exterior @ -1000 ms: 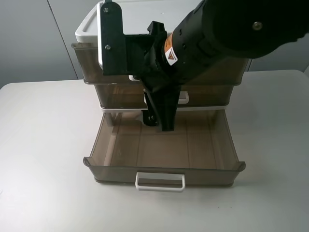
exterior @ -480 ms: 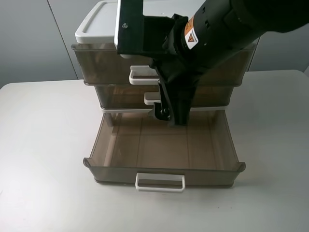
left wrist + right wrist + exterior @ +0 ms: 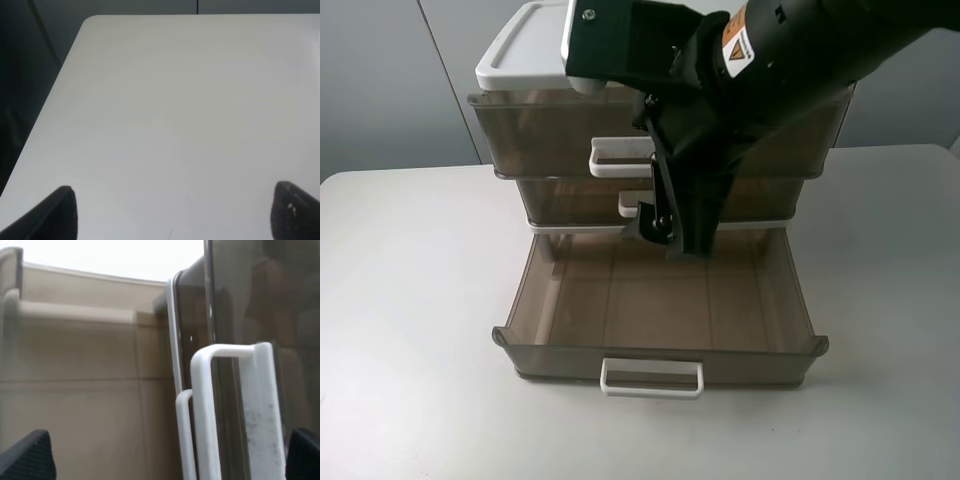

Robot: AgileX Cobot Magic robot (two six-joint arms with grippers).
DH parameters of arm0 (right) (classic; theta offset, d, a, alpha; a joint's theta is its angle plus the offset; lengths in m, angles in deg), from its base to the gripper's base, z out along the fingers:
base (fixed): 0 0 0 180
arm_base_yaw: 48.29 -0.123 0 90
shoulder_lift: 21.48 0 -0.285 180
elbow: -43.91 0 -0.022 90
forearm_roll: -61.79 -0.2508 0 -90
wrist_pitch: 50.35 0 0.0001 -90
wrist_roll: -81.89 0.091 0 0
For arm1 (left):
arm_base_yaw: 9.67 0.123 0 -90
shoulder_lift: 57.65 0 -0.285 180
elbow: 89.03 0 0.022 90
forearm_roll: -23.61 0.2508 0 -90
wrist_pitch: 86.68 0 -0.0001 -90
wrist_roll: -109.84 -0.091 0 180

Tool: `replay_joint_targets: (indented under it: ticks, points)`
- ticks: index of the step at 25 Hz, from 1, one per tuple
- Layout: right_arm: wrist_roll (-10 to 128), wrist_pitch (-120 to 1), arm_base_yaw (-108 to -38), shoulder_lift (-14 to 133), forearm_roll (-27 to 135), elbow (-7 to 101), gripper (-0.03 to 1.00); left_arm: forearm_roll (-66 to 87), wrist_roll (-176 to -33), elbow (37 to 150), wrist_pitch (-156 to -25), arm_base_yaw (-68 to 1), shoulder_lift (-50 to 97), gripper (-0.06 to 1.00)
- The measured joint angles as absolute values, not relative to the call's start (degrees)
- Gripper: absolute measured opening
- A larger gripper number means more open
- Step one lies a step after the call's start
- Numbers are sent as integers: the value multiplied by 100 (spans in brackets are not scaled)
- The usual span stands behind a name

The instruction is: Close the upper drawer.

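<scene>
The upper drawer (image 3: 535, 135) is the tall smoky brown one at the top of the cabinet, with a white loop handle (image 3: 618, 157). Its front stands out further than the drawer below. My right gripper (image 3: 677, 238) hangs in front of the cabinet, just right of and below that handle, fingers pointing down, open and empty. In the right wrist view the large white handle (image 3: 235, 405) lies between my spread fingertips (image 3: 25, 460). My left gripper (image 3: 172, 215) is open over bare table and out of the exterior high view.
The middle brown drawer (image 3: 570, 200) has a small white handle (image 3: 630, 206). The lowest drawer (image 3: 660, 300) is pulled far out over the white table (image 3: 410, 300), empty, with its handle (image 3: 651, 377) near the front. A white lid (image 3: 520, 55) tops the cabinet.
My right arm has swung to the right and a little up, uncovering the upper drawer's handle. The drawers have not moved.
</scene>
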State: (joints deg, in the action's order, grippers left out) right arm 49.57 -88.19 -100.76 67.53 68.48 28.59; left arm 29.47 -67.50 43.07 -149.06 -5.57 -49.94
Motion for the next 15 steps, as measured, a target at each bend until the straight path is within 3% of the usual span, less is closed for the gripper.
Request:
replay_joint_targets:
  ticks: [15]
  points:
    - [4827, -9083, -9808, 6754, 6537, 2641, 70, 2947, -6761, 4307, -14906, -557, -4994, 74]
